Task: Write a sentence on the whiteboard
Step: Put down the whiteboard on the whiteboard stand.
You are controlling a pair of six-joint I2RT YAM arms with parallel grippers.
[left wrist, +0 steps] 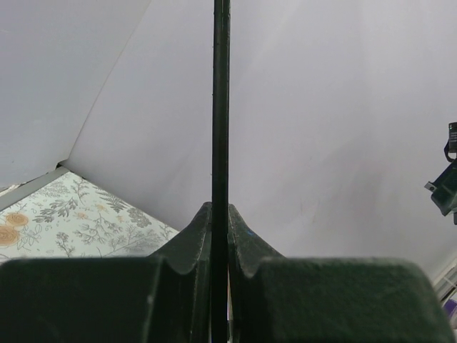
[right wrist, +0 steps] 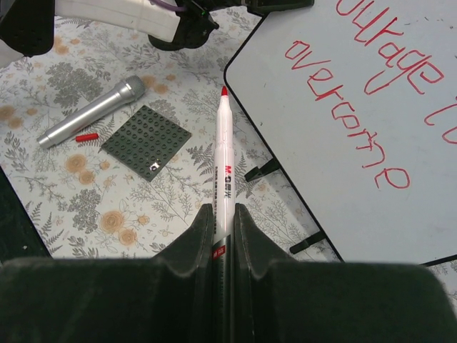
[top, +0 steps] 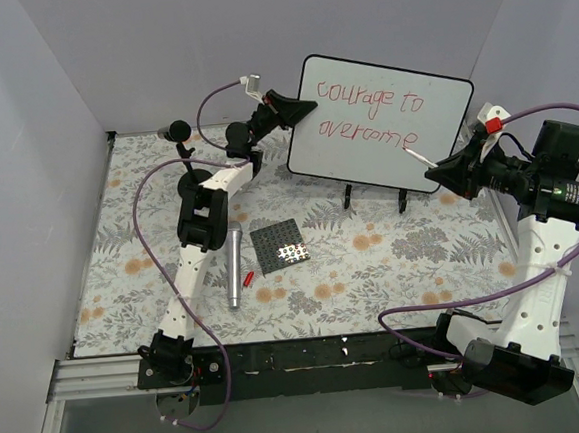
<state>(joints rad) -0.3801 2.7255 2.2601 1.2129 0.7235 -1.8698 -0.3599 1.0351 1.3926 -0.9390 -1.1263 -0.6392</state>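
The whiteboard (top: 366, 165) stands upright on its black feet at the back of the table. On it is the sentence (top: 370, 112) in red marker, two lines reading "courage to overcome". My left gripper (top: 296, 109) is shut on the board's left edge, which shows as a thin black line (left wrist: 221, 107) running up between the fingers (left wrist: 196, 239). My right gripper (right wrist: 225, 214) is shut on a white marker (right wrist: 224, 157) with an uncapped red tip. In the top view that tip sits just by the last letter of "overcome". In the right wrist view it looks apart from the board (right wrist: 321, 179).
On the floral cloth in front of the board lie a silver cylinder (top: 235, 266), a small red piece (top: 247, 278) and a dark perforated square plate (top: 279, 244). The board's stand feet (top: 348, 197) jut forward. Grey walls close in the left, back and right.
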